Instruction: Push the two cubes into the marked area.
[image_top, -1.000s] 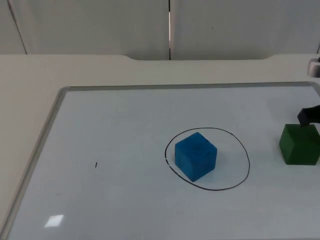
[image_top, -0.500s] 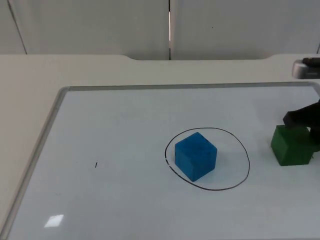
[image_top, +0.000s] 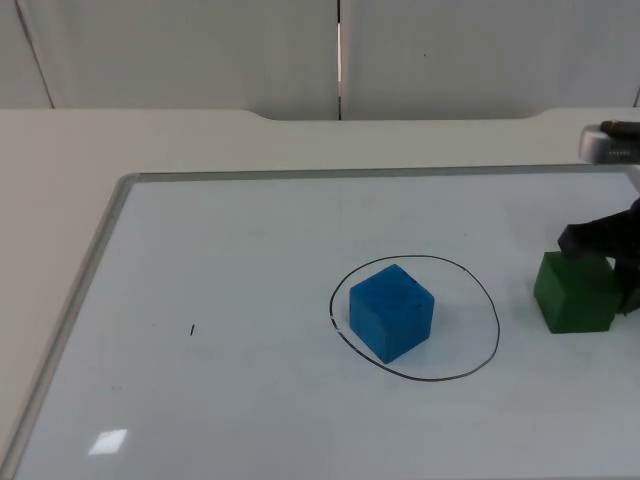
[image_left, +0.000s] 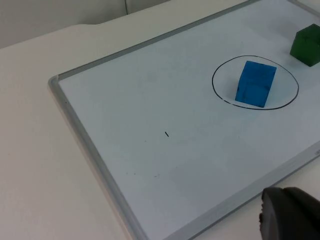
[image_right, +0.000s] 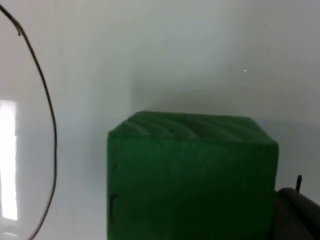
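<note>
A blue cube (image_top: 392, 310) stands inside the black drawn circle (image_top: 497, 322) on the whiteboard, a little left of the ring's centre. A green cube (image_top: 575, 292) sits just outside the circle on its right. My right gripper (image_top: 596, 240) presses against the green cube's far right side at the picture's edge. In the right wrist view the green cube (image_right: 190, 175) looms very close, with the circle's line (image_right: 50, 110) beyond it. The left wrist view takes in the blue cube (image_left: 256, 83), the circle (image_left: 215, 82) and the green cube (image_left: 306, 44) from afar; the left arm waits off the board.
The whiteboard has a raised grey rim (image_top: 90, 270) along its left and far sides. A small black tick (image_top: 192, 329) marks the board's left half. Beige table (image_top: 60, 200) surrounds the board, ending at the grey partition wall.
The green cube has slid left toward the circle, with the right gripper following behind it. The blue cube has stayed put.
</note>
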